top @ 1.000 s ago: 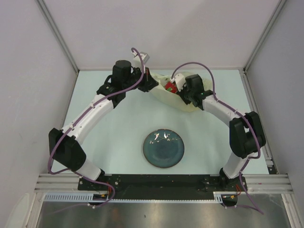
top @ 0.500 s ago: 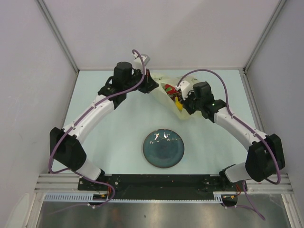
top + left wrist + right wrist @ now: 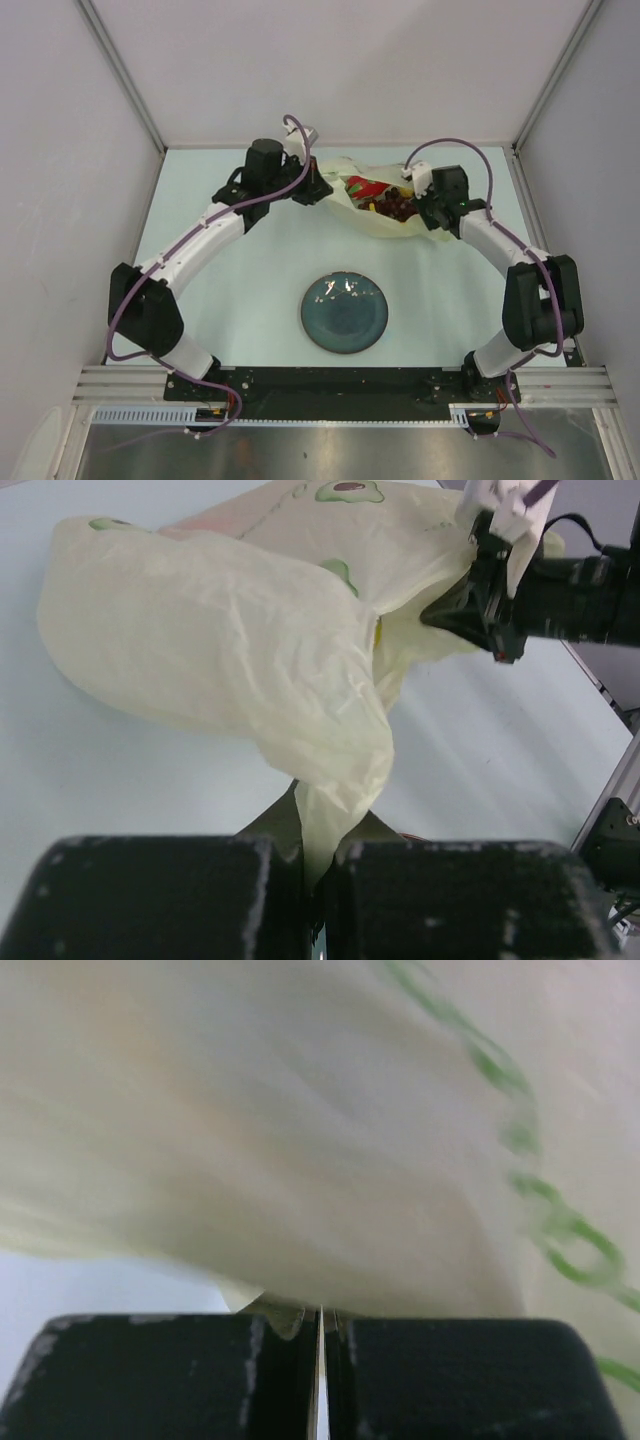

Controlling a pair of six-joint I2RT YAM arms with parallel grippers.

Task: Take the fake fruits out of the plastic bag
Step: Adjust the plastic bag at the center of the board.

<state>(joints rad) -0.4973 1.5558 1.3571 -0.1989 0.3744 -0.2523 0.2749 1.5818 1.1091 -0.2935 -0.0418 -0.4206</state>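
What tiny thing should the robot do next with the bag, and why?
Probably let the right gripper go and reach inside. Both it and the left gripper have jaws shut on the plastic bag, stretching it open, and the fake fruits lie inside, none on the plate.

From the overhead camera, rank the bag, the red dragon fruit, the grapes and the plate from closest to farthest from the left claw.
1. Bag: pinched in the left claw.
2. Red dragon fruit: inside the bag, just to the claw's right.
3. Grapes: further right in the bag.
4. Plate: by itself, toward the middle of the view.
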